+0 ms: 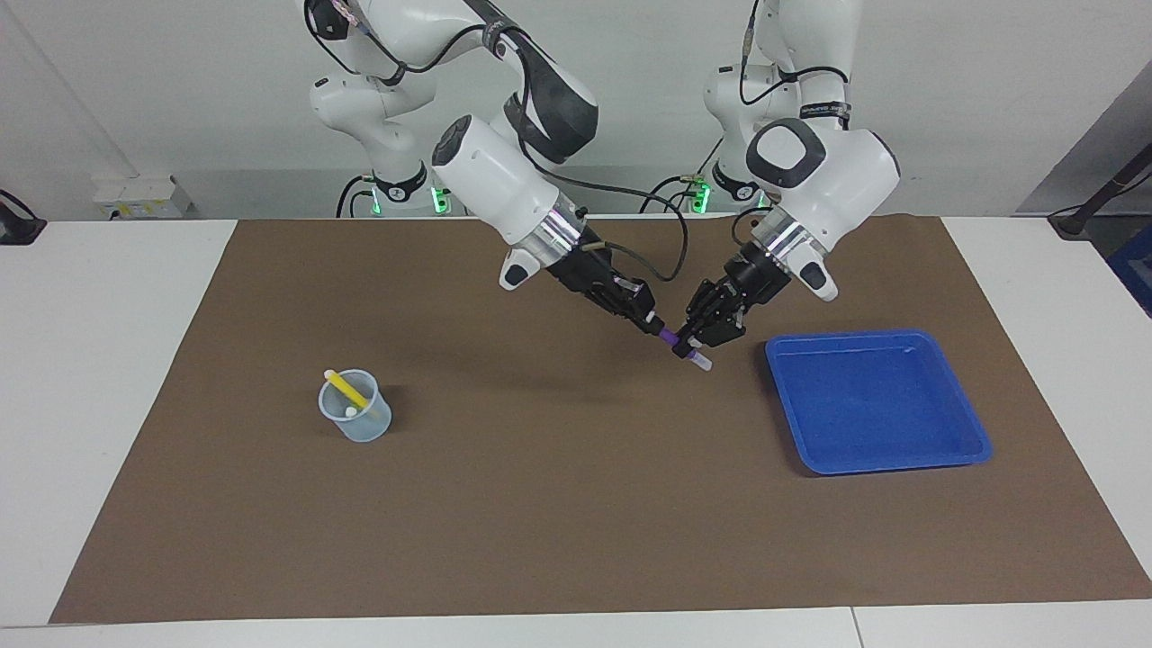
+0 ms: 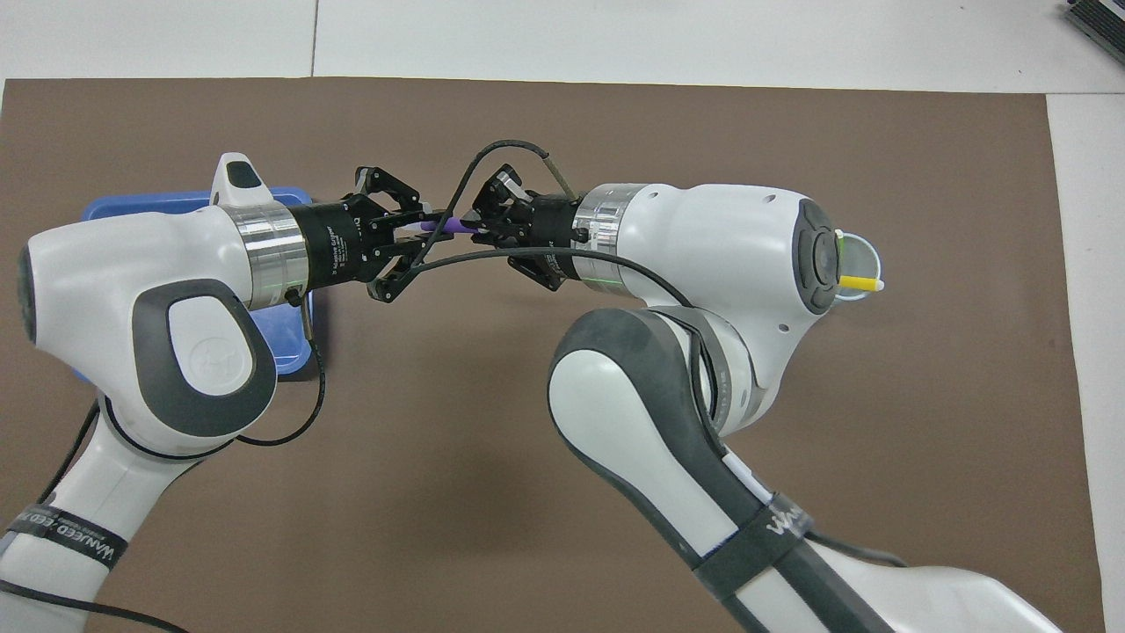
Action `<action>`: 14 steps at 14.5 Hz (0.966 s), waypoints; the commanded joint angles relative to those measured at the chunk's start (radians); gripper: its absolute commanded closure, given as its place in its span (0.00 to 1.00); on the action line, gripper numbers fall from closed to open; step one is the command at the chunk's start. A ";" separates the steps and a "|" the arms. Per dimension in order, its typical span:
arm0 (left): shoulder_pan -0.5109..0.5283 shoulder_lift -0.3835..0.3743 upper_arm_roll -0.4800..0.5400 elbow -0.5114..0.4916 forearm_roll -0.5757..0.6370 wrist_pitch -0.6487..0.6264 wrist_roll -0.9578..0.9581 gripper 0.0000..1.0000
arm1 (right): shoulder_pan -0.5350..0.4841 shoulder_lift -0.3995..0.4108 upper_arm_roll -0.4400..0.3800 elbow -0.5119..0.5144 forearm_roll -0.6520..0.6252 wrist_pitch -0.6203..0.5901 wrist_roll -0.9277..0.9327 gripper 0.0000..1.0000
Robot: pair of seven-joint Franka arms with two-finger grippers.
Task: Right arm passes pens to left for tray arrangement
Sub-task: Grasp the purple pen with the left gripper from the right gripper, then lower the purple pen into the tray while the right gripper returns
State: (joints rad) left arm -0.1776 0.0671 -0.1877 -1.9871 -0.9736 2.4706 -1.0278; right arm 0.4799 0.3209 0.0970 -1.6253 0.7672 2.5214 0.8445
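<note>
Above the brown mat (image 1: 540, 504), both hands clenched one purple pen (image 1: 667, 337): right hand (image 1: 655, 326), and apparently left hand (image 1: 686, 346).

Three pens, one purple pen (image 1: 670, 339), one yellow pen (image 1: 346, 389) and one with just its white end showing, one cup (image 1: 356, 421), one tray (image 1: 877, 400).

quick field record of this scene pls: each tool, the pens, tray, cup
right tool: shut on purple pen, in the air over the mat
left tool: shut on the same purple pen, beside the tray
purple pen: gripped by both tools, whitish tip showing
blue tray: nothing in it, toward the left arm's end
cup: toward the right arm's end, holds yellow pen and another pen
green pen: cannot be made out
surface: brown mat
</note>
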 commanded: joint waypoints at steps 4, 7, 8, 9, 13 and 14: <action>-0.017 -0.004 0.010 -0.010 -0.010 -0.002 0.025 1.00 | -0.001 0.004 0.000 0.005 0.018 0.014 0.004 0.88; 0.000 -0.007 0.013 -0.003 -0.010 -0.056 0.025 1.00 | -0.007 0.004 -0.002 0.008 0.008 0.010 0.008 0.00; 0.018 -0.007 0.016 -0.001 -0.005 -0.085 0.031 1.00 | -0.007 0.004 -0.002 0.009 0.003 0.010 0.008 0.00; 0.042 -0.009 0.014 0.001 -0.002 -0.107 0.050 1.00 | -0.007 0.004 -0.002 0.012 -0.008 0.008 0.011 0.00; 0.102 -0.015 0.019 0.010 0.126 -0.231 0.187 1.00 | -0.026 -0.003 -0.010 0.012 -0.037 -0.027 0.005 0.00; 0.122 -0.010 0.017 0.034 0.215 -0.280 0.205 1.00 | -0.036 -0.008 -0.014 0.012 -0.058 -0.057 0.001 0.00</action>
State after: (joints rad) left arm -0.0961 0.0657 -0.1697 -1.9806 -0.8735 2.2837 -0.8611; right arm 0.4691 0.3211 0.0836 -1.6215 0.7490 2.5118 0.8444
